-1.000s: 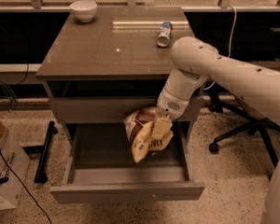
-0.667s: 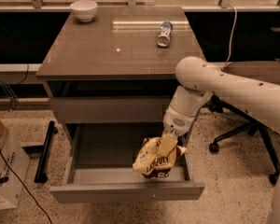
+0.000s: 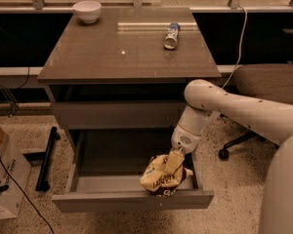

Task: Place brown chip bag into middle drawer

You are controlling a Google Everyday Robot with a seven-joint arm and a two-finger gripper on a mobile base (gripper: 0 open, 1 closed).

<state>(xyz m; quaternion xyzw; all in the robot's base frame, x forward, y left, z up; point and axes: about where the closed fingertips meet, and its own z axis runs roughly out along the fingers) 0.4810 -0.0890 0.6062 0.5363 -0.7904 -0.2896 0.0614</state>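
The brown chip bag [image 3: 162,177] hangs over the open middle drawer [image 3: 132,200], at its front right, cream band with dark lettering facing up. The drawer is pulled out from the grey cabinet, its plain front panel nearest the camera. My gripper [image 3: 174,162] reaches down from the right on the white arm and is shut on the top of the brown chip bag, low over the drawer.
A small blue-white can [image 3: 172,35] lies on the cabinet top [image 3: 112,52], and a white bowl [image 3: 87,10] stands at its back left. The closed upper drawer front [image 3: 117,114] is above. An office chair [image 3: 263,87] stands right; a cardboard box [image 3: 2,174] left.
My gripper has lowered the brown chip bag from above the drawer's middle down toward its front right, so the bag now hangs over the drawer.
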